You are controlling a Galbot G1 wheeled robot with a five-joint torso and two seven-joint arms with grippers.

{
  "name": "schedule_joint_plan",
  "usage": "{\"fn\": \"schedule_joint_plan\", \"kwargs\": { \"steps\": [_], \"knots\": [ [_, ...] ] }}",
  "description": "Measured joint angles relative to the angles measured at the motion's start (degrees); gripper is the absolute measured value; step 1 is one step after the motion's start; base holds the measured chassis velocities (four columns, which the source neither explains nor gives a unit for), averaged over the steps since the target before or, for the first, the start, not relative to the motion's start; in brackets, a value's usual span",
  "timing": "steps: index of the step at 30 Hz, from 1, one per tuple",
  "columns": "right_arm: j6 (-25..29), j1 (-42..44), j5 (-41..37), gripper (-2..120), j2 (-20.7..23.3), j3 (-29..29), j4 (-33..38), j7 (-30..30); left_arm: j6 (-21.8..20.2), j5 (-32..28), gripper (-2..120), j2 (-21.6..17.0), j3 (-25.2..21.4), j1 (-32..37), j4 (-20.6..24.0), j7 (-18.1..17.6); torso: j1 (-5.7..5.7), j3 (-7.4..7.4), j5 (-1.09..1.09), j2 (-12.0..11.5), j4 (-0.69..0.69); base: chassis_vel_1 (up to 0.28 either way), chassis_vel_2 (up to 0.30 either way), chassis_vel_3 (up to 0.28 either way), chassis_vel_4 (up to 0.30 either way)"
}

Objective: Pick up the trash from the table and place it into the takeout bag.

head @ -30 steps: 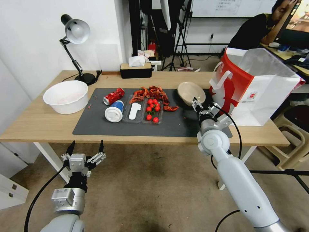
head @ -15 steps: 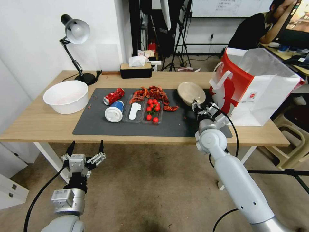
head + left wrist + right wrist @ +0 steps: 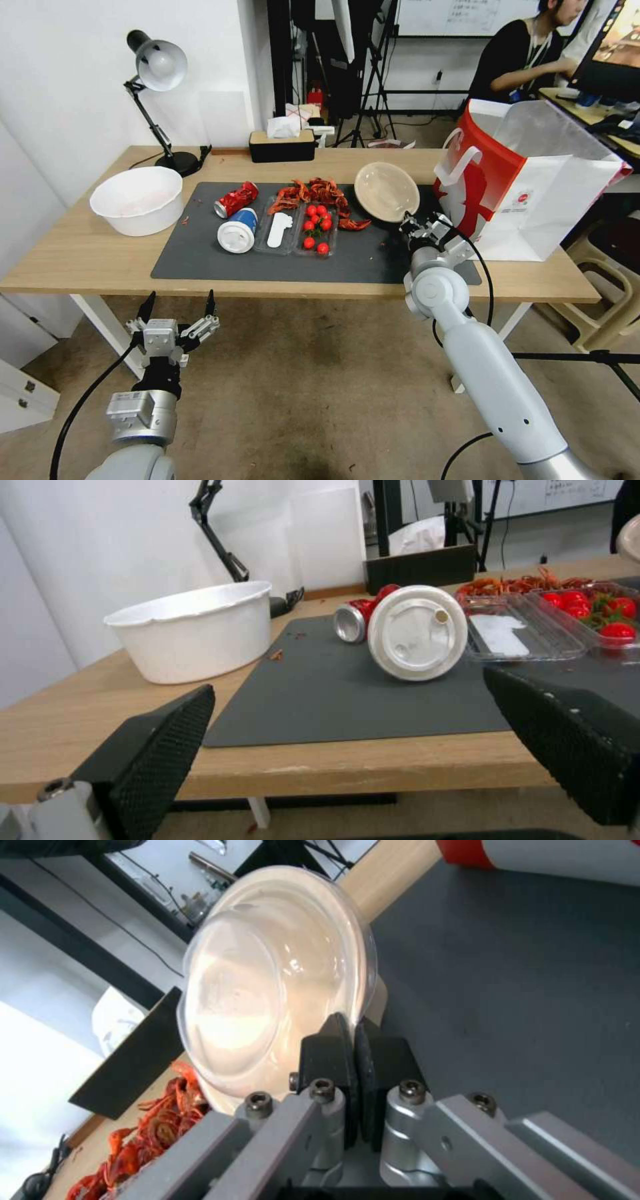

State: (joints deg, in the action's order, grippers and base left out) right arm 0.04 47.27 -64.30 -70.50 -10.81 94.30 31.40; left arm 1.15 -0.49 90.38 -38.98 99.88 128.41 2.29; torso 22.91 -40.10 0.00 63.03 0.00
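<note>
My right gripper (image 3: 408, 222) is shut on the near rim of the beige lidded bowl (image 3: 385, 191), which is tilted up on edge above the dark mat (image 3: 267, 261). In the right wrist view the fingers (image 3: 333, 1040) pinch the rim of the bowl (image 3: 267, 980). The red and white takeout bag (image 3: 527, 180) stands open just right of it. On the mat lie a crushed red can (image 3: 235, 199), a blue-white lidded cup (image 3: 238, 230) on its side, red shell leftovers (image 3: 319, 192) and a clear tray (image 3: 293, 233) with tomatoes. My left gripper (image 3: 177, 312) hangs open below the table's front edge.
A white round basin (image 3: 137, 199) sits at the table's left end, with a desk lamp (image 3: 159, 67) and a black tissue box (image 3: 281, 145) at the back. The left wrist view faces the cup's lid (image 3: 417, 632) and the can (image 3: 352, 621). A chair stands beyond the table's right end.
The right gripper has lifted and tipped the beige bowl up, so its lid now faces me more fully. The left arm has not moved.
</note>
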Motion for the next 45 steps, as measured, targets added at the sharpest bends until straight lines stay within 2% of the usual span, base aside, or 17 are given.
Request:
{"fn": "schedule_joint_plan", "kwargs": {
  "steps": [9,13,17,23,26,31,35,39,45],
  "knots": [
    [0.8,0.2,0.5,0,0.3,-0.3,1.0,-0.7,0.1,0.0,100,0.0,0.0,0.0,-0.1,0.0,0.00,0.00,0.00,0.0,-0.01,0.000,0.000,0.000,0.000],
    [2.3,0.5,0.6,0,1.3,-1.3,3.8,-3.3,0.2,0.0,100,0.0,0.0,0.0,-0.1,0.0,0.01,-0.01,0.00,0.0,-0.01,0.000,0.000,0.000,0.000],
    [4.0,0.7,0.7,0,3.5,-3.4,8.9,-9.8,0.2,0.0,100,0.0,0.1,0.1,-0.1,0.0,0.01,-0.01,0.00,0.0,-0.01,0.000,0.000,0.000,0.000],
    [4.9,0.8,0.6,0,4.9,-5.1,12.4,-16.0,0.3,0.1,100,0.0,0.2,0.2,0.0,0.0,0.00,0.00,0.00,0.0,0.00,0.000,0.000,0.000,0.000],
    [6.2,-0.5,4.7,0,5.9,-9.1,14.0,-19.3,0.4,0.1,100,0.0,0.1,0.5,0.2,-0.1,0.00,0.00,0.00,0.0,0.00,0.000,0.000,0.000,0.000],
    [6.3,-2.3,10.0,0,7.9,-12.3,13.6,-18.9,0.5,0.1,100,-0.1,0.0,0.7,0.4,-0.1,0.00,0.00,0.00,0.0,-0.01,0.000,0.000,0.000,0.000],
    [4.5,-3.7,15.5,0,9.7,-15.6,12.7,-16.4,0.6,0.2,100,0.1,0.1,0.7,0.5,-0.2,0.01,0.00,0.00,0.0,0.00,0.000,0.000,0.000,0.000],
    [0.2,-3.4,24.7,0,11.3,-19.4,11.8,-13.5,0.7,0.3,100,0.2,0.1,0.8,0.5,-0.2,0.00,0.00,0.00,0.0,-0.02,0.000,0.000,0.000,0.000],
    [-3.5,-1.8,28.9,0,12.0,-21.0,12.0,-10.8,0.8,0.4,100,0.5,0.3,0.7,0.3,-0.2,0.00,0.00,0.01,0.0,-0.01,0.000,0.000,0.000,0.000]
  ]
}}
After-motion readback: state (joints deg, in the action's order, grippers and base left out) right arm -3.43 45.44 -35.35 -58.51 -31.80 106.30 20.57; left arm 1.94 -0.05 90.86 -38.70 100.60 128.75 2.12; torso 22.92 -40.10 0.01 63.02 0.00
